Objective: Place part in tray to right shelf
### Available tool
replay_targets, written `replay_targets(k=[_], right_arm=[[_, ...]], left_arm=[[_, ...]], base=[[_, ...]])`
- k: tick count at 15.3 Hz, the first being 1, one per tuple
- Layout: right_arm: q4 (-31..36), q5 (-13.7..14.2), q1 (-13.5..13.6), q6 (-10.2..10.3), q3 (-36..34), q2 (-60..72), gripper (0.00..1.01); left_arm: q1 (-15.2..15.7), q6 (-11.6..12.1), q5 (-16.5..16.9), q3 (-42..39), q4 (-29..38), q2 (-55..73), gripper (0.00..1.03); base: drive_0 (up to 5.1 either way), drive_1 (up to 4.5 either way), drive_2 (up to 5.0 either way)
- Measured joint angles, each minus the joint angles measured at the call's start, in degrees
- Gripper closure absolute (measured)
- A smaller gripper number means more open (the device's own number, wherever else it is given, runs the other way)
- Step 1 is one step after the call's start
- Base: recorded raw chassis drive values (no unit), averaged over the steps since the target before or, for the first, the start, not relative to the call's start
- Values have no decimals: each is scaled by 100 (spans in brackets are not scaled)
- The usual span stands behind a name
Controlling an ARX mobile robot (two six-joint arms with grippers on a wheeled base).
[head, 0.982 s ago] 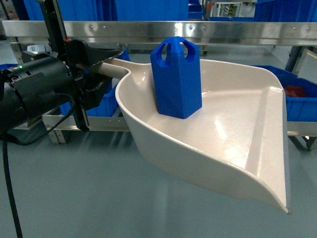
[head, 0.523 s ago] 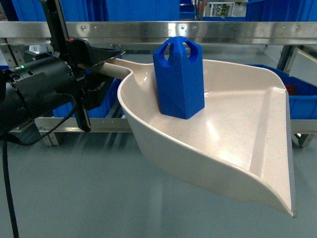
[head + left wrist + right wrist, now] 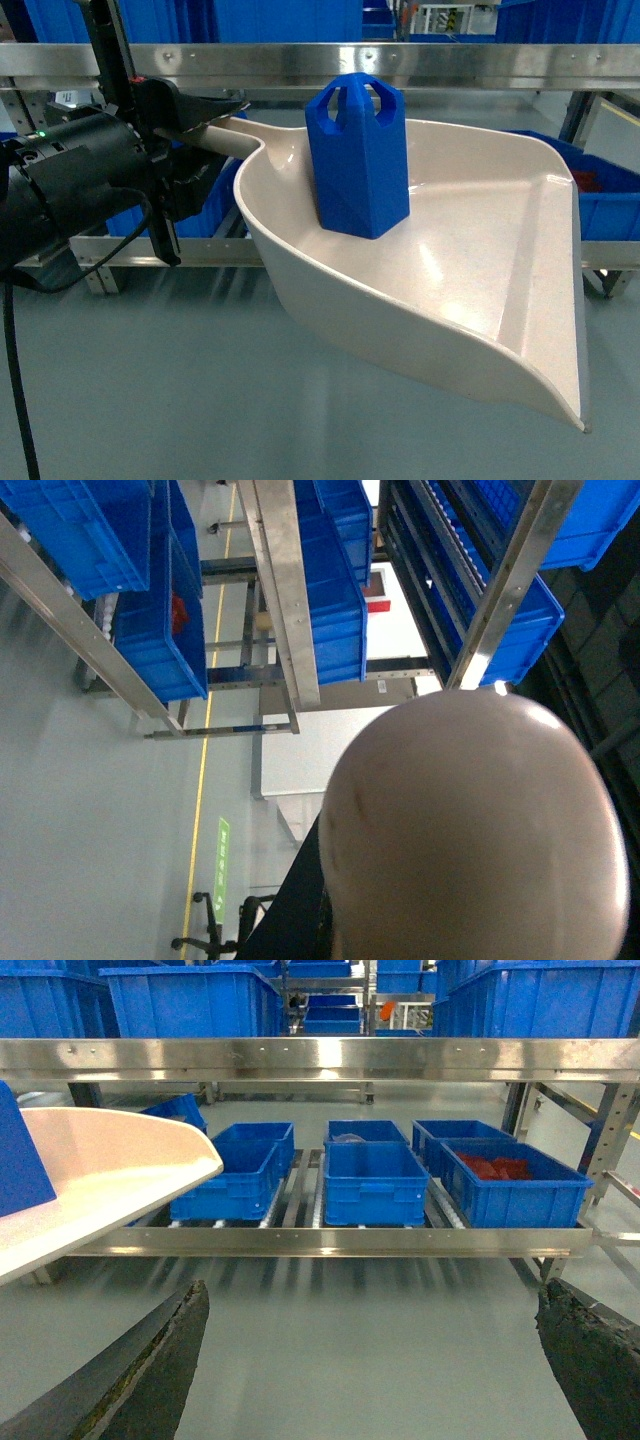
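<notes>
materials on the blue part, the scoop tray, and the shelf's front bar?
Part: looks like matte blue plastic, with flat facets and little glare, possibly printed.
Tray: pale beige moulded plastic by the look, glossy, with soft highlights on floor and walls.
Right shelf front bar: apparently stainless or brushed steel, silver with streaky reflections and small fasteners.

A bright, uniform blue is seen on the part (image 3: 356,160), set against the pale, glossy beige of the tray (image 3: 480,290), whose underside (image 3: 470,830) is shown in the same beige with a white highlight. The left gripper (image 3: 185,130) and its arm are finished in matte black, with a small green light and a red spot. Bare silver steel is shown on the right shelf (image 3: 330,1060), saturated blue on the crates (image 3: 375,1185), red on the contents of one crate, and grey on the floor (image 3: 370,1340), which is crossed by a yellow line (image 3: 200,810).
</notes>
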Motion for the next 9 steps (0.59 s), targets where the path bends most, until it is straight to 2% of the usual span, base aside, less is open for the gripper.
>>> replay_targets(k=[9], right_arm=[[7, 0, 0, 0, 0, 0, 3]], left_arm=[[2, 0, 0, 0, 7, 0, 88]], base=[[0, 0, 0]])
